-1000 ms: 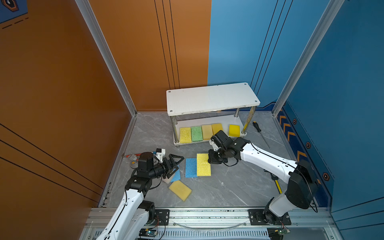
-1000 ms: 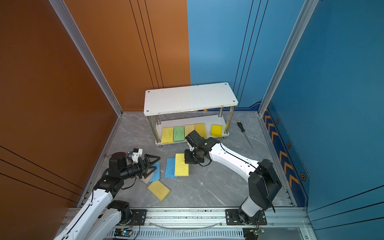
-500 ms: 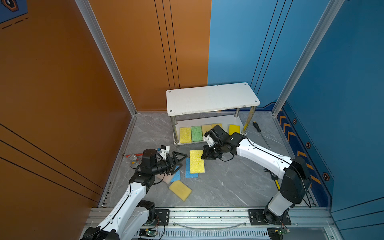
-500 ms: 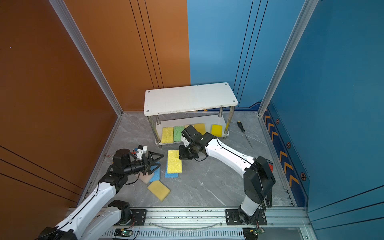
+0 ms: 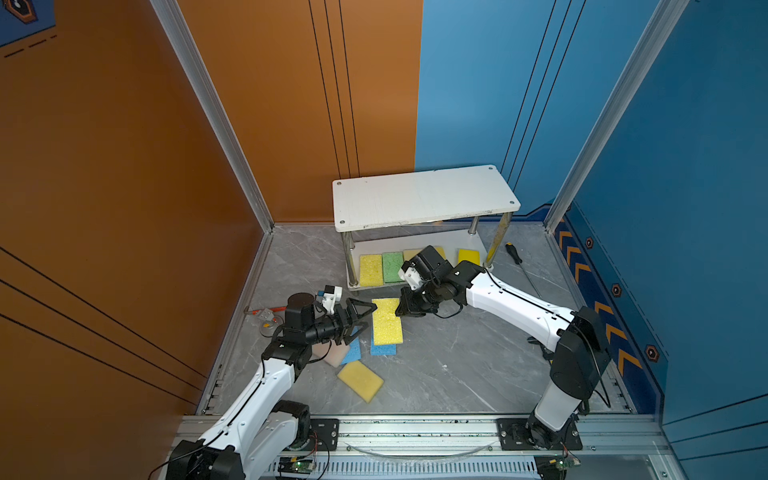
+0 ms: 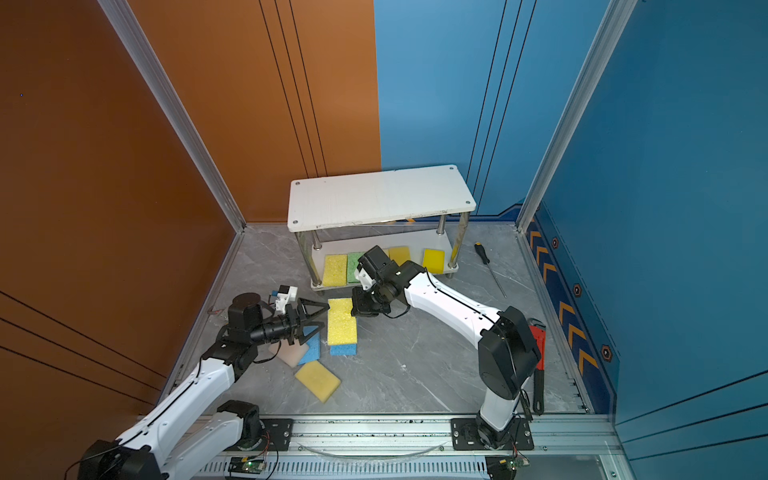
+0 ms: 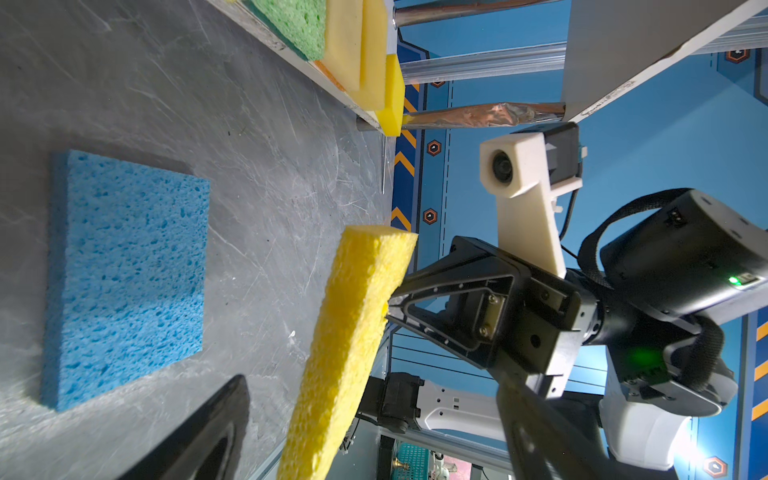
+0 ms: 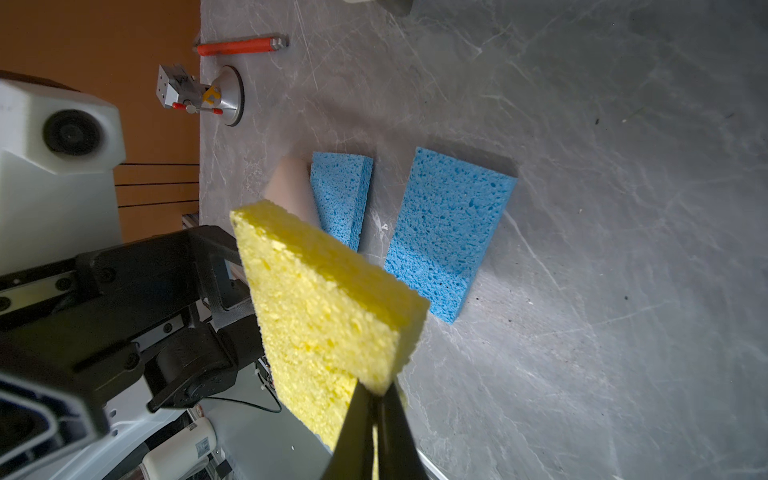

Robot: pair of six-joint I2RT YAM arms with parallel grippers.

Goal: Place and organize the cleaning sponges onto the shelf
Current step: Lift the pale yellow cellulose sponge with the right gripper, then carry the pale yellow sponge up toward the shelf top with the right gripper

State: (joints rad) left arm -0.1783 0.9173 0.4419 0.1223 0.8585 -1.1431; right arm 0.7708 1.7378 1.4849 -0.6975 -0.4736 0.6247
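Between right jaws, yellow sponge [image 8: 328, 316]

Looking at white shells over chunky black joints on the left arm [image 5: 266, 386] and the right arm [image 5: 511, 305], lower half of the frame. Gotta love the right gripper [image 7: 388, 309]: matte black, triangular open-frame jaws, tiny screws. White printed camera mount [image 7: 523, 195] with a round lens, braided black cable [image 7: 602, 232], little green light [image 7: 735, 280]. Black base plates [image 5: 515, 432] with silver screws along the bottom edge.

No legible text anywhere; orange chevrons [image 5: 601, 308] and hexagon emblems on blue wall [image 5: 685, 208].
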